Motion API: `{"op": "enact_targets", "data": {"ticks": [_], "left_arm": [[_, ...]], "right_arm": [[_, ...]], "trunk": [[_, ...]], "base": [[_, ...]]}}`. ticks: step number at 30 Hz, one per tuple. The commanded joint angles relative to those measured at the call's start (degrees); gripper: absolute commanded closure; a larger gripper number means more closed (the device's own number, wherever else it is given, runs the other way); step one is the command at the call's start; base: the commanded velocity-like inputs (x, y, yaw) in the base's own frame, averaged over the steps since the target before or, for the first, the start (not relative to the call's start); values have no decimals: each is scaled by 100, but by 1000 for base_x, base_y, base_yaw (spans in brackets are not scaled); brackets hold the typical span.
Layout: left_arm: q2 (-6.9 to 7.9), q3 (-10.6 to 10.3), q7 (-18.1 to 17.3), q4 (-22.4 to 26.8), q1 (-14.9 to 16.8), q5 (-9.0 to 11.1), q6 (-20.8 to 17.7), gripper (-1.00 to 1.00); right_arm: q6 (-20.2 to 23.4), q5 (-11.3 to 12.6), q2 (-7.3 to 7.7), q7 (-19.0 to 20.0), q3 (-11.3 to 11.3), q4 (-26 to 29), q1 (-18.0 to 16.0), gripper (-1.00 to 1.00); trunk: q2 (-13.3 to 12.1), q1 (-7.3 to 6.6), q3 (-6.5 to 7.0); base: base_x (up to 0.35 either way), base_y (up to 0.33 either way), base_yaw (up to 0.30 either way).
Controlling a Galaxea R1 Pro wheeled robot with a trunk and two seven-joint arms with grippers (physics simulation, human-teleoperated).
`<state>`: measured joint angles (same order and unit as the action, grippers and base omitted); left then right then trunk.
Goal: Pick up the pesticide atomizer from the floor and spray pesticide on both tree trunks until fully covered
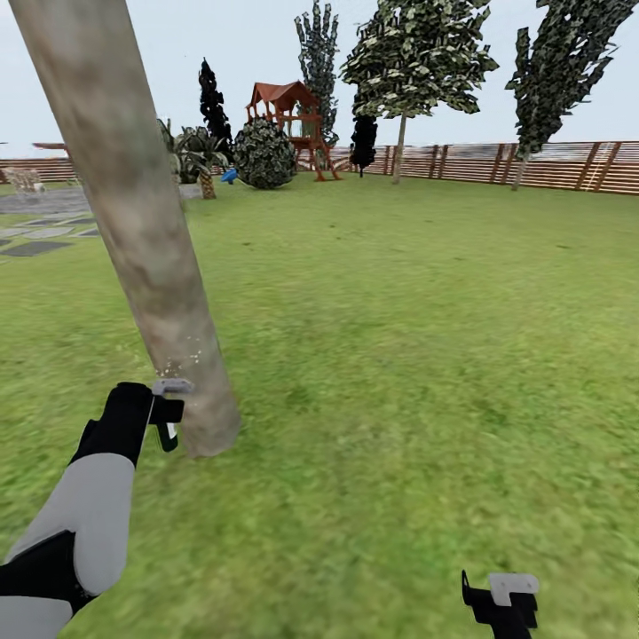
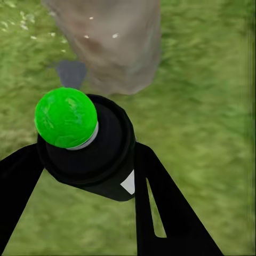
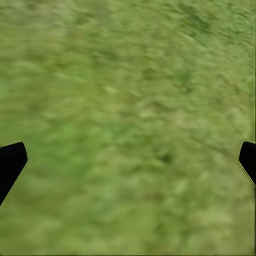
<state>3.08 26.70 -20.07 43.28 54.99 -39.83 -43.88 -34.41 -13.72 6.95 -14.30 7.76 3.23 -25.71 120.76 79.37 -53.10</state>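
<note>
- Spraying is in progress: the left gripper point(image 2: 85, 176) is clamping the pesticide atomizer point(image 2: 88, 146) between its two fingers point(image 2: 160, 208) and aiming it at the base of the near tree trunk point(image 1: 133, 222)
- Pale specks are showing on the bark just above the nozzle, which reads as spray landing low on the trunk
- Coverage is judged partial; the next move is calling for sweeping the nozzle up and around this trunk, then driving across the lawn point(image 1: 426, 337) to a second tree
- Atomizer appearance in the left wrist view: a stubby black body carrying a bright green dome top with a pale collar beneath it
- Atomizer position: just beside the trunk foot, held above the grass, not touching the bark
- Right gripper point(image 3: 128, 160) is hanging low over bare grass with its fingers spread wide apart and holding nothing
</note>
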Motion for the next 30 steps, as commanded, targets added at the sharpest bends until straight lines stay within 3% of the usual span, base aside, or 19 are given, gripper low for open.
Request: {"op": "enact_targets", "data": {"ticks": [1, 5, 6, 8, 11, 14, 15, 17, 19, 23, 30], "left_arm": [[-18, 19, -58, -26, -2, -51, -7, 100], [-144, 33, -59, -35, -53, -51, 7, 100], [-116, 54, -59, -14, -72, -63, 13, 100], [36, 168, -54, -6, -115, -67, 18, 100], [430, 428, -57, -4, -261, -68, 32, 100], [526, 636, -54, -7, -360, -63, 52, 100], [500, 648, -52, -31, -372, -57, 58, 100], [207, 636, -51, -88, -441, -53, 70, 100], [56, 627, -50, -70, -451, -56, 84, 100], [41, 612, -50, -37, -454, -51, 90, 100], [45, 597, -50, -21, -454, -59, 94, 100]], "right_arm": [[-13, -61, -1, -20, 41, -6, -4, -100], [-13, -61, -1, -20, 41, -6, -4, -100], [-13, -61, -1, -20, 41, -6, -4, -100], [-13, -61, -1, -20, 41, -6, -4, -100], [-13, -61, -1, -20, 41, -6, -4, -100], [-13, -61, -1, -20, 41, -6, -4, -100], [-13, -61, -1, -20, 41, -6, -4, -100], [-13, -61, -1, -20, 41, -6, -4, -100], [-13, -61, -1, -20, 41, -6, -4, -100], [-13, -61, -1, -20, 41, -6, -4, -100], [-13, -61, -1, -20, 41, -6, -4, -100]], "trunk": [[2, 1, -5], [2, 1, -5], [2, 1, -5], [2, 1, -5], [2, 1, -5], [2, 1, -5], [2, 1, -5], [2, 1, -5], [2, 1, -5], [2, 1, -5], [2, 1, -5]], "base": [[110, -259, 3], [100, -263, 5], [94, -265, 160], [94, -266, 238], [111, -266, 270], [145, -265, 276], [159, -263, 277], [162, -262, 277], [163, -262, 277], [178, -251, 256], [225, -212, 33]]}}
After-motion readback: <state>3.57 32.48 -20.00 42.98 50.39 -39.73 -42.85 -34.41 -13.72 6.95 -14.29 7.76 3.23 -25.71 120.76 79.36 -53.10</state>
